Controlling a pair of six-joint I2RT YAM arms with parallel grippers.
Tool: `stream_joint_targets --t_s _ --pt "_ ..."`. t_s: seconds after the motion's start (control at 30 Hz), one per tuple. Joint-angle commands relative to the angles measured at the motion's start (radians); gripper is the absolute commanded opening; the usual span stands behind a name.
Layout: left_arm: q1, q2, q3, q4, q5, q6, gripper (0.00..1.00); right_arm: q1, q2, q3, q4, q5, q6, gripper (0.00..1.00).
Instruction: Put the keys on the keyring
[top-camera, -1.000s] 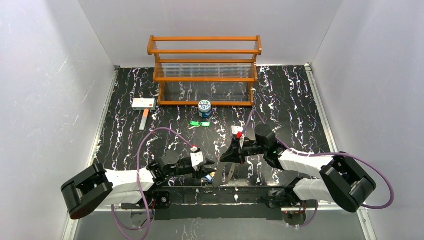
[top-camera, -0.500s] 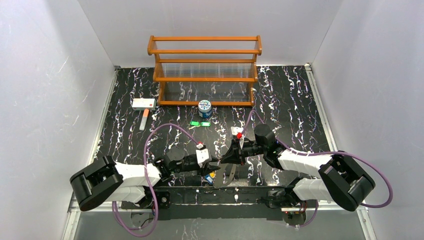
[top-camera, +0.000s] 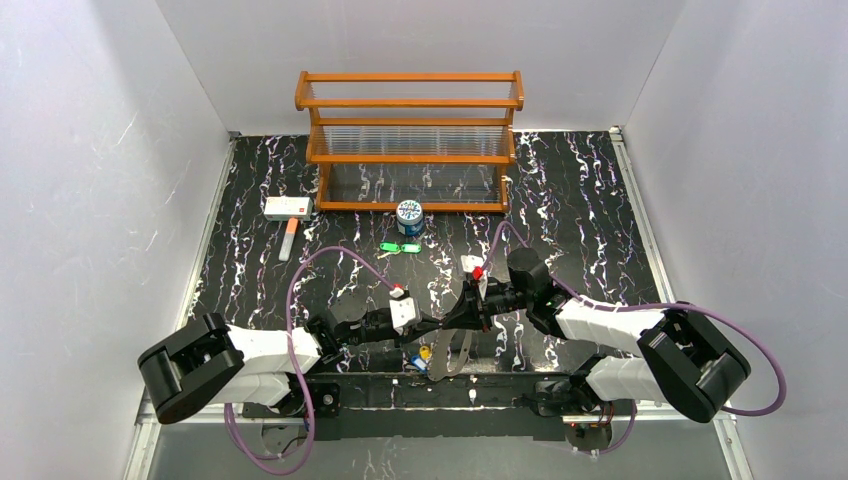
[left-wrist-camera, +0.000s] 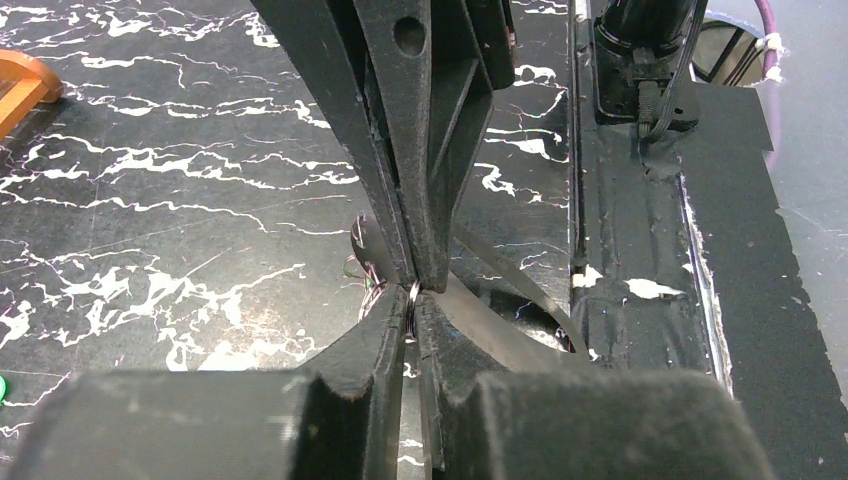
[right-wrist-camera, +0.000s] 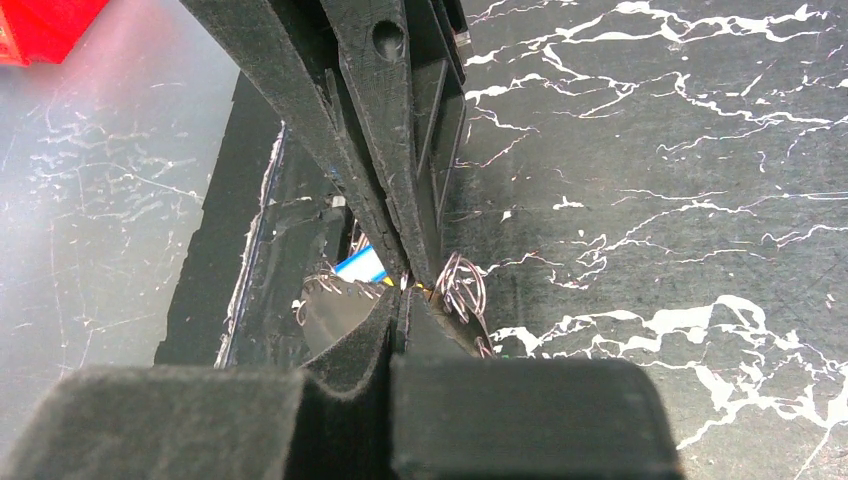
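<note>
Unfinished: right fingers (right-wrist-camera: 520, 410) are together, clamping the keyring (top-camera: 452, 352); left fingers (left-wrist-camera: 340, 390) pinch a key's wire ring (left-wrist-camera: 413, 300). Two green keys (top-camera: 400, 248) lie mid-frame, not yet threaded.

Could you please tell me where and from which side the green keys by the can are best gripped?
Probably take one of the green keys by its plastic head, pinched across its short width from above. They lie flat on the table, long axis left to right, offering little to a side approach. The can stands close behind, so stay on the near side.
</note>
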Motion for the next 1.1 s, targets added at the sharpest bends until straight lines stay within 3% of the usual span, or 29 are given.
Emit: stream_joint_targets --t_s 0.0,0.17,0.5,0.63,0.77,0.83,0.97,1.07 --pt "-0.004 -0.004 -0.009 0.029 0.025 0.019 0.07 0.005 -0.026 0.049 0.015 -0.025 -0.015 0.01" --pt "-0.003 0.007 -0.017 0.031 0.008 0.03 0.2 0.006 -0.042 0.049 0.006 -0.025 -0.015 0.01" --pt "-0.003 0.023 -0.016 0.029 -0.022 0.043 0.2 0.005 -0.048 0.052 -0.002 -0.028 -0.017 0.01" --pt "-0.004 0.01 -0.025 0.03 -0.043 0.052 0.14 0.005 -0.05 0.055 -0.004 -0.032 -0.019 0.01" --pt "-0.004 0.002 -0.035 0.03 -0.059 0.056 0.01 0.005 -0.05 0.057 -0.004 -0.034 -0.018 0.01" --pt "-0.004 0.002 -0.036 0.03 -0.062 0.055 0.0 0.005 -0.052 0.057 -0.004 -0.035 -0.018 0.01" --pt "-0.004 -0.006 -0.042 0.028 -0.075 0.052 0.16 0.006 -0.056 0.055 -0.004 -0.036 -0.017 0.01" --pt "-0.003 -0.013 -0.045 0.029 -0.078 0.059 0.18 0.005 -0.062 0.055 -0.004 -0.034 -0.017 0.01"
